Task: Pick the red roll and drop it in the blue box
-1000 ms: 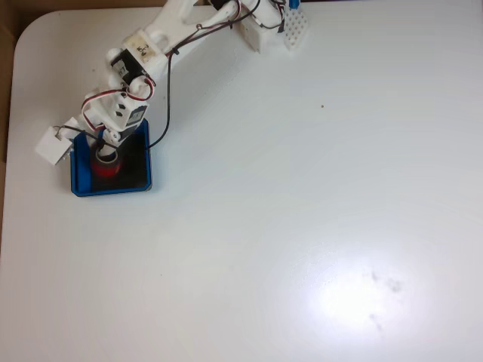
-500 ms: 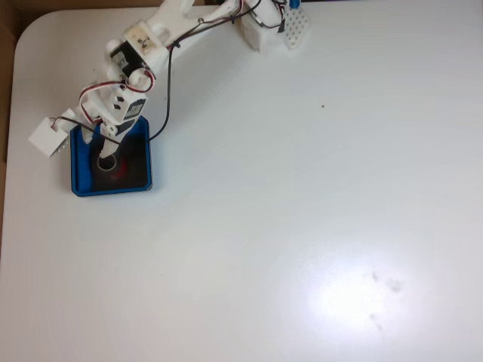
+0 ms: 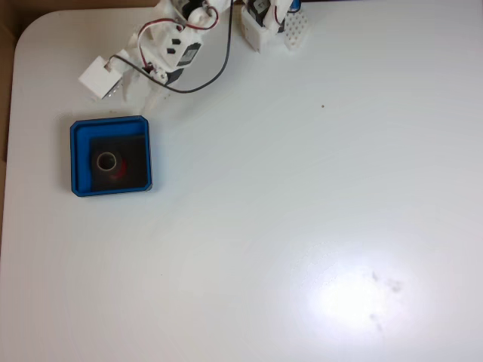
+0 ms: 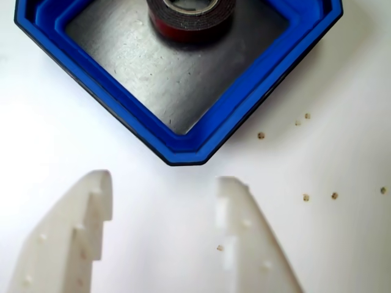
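Note:
The red roll lies flat on the black floor of the blue box at the left of the table in the fixed view. In the wrist view the red roll sits at the top edge, inside the blue box. My gripper is open with nothing between its white fingers, and it hovers over bare table just short of the box's near corner. Seen from the fixed view, the gripper is above and to the right of the box, clear of it.
The arm's base and a white perforated block stand at the table's top edge. The table's rounded corner is at the upper left. Small brown specks dot the white surface near the box.
The gripper has let go of the red roll and pulled up and to the right, out of the blue box. The roll stays on the box floor.

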Controlling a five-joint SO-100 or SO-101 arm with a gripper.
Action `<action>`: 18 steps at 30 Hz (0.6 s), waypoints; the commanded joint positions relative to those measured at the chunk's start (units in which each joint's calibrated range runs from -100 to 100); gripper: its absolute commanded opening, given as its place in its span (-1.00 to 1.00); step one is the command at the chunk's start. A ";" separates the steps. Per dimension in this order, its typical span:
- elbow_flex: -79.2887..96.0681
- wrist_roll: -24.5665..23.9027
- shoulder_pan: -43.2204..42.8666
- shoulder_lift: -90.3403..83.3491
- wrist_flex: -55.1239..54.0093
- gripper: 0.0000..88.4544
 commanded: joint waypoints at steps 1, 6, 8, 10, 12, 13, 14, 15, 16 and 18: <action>8.24 0.20 -3.11 -10.48 -0.68 -0.65; 18.75 -0.32 -3.79 -21.52 -0.84 -0.65; 23.25 -0.32 -3.89 -25.95 -2.74 -0.65; 28.55 -0.32 -3.89 -29.96 -7.20 -0.65; 34.48 -0.32 -3.89 -33.64 -13.22 -0.65; 37.44 -0.32 -3.89 -35.23 -16.36 -0.64; 40.41 -0.32 -3.89 -36.82 -19.16 -0.64; 43.01 -0.32 -3.89 -38.49 -21.55 -0.64; 45.53 -0.32 -3.99 -40.25 -23.12 -0.64; 49.66 -0.32 -5.36 -44.01 -24.85 -0.64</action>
